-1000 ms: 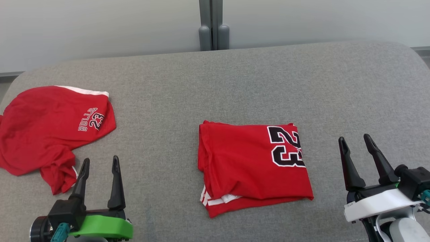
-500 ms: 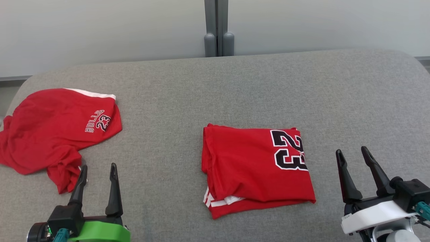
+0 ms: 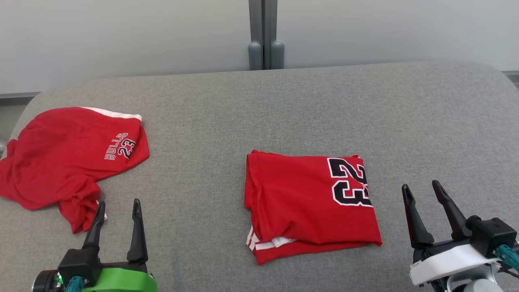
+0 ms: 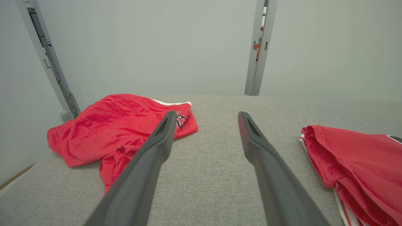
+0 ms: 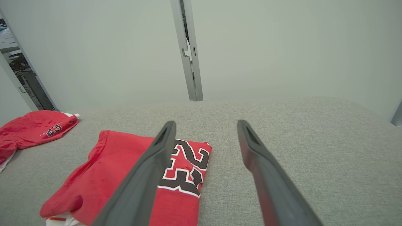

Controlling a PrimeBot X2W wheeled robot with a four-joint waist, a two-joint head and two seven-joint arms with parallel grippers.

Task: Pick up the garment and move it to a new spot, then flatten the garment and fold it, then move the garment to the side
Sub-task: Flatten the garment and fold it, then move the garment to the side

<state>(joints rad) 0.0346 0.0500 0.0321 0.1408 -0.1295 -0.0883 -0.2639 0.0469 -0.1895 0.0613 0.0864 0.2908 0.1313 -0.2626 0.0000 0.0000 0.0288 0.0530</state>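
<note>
Left hand point(image 3: 119, 202) and right hand point(image 3: 420, 185) stand wide, empty. Pinching only the top layer of the folded garment point(image 3: 300, 202) could drag its fold open across the bench point(image 3: 284, 105).

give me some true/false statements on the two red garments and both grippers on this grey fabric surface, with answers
1. The folded red jersey with the big black 23 lies near the middle of the grey fabric surface. True.
2. The left gripper is shut on the crumpled red garment with the small BULLS 23 print. False: its jaws stand open and hold nothing.
3. The right gripper is open, to the right of the folded jersey and apart from it. True.
4. The crumpled garment lies on top of the folded jersey. False: they lie apart, the crumpled one at the robot's left.
</note>
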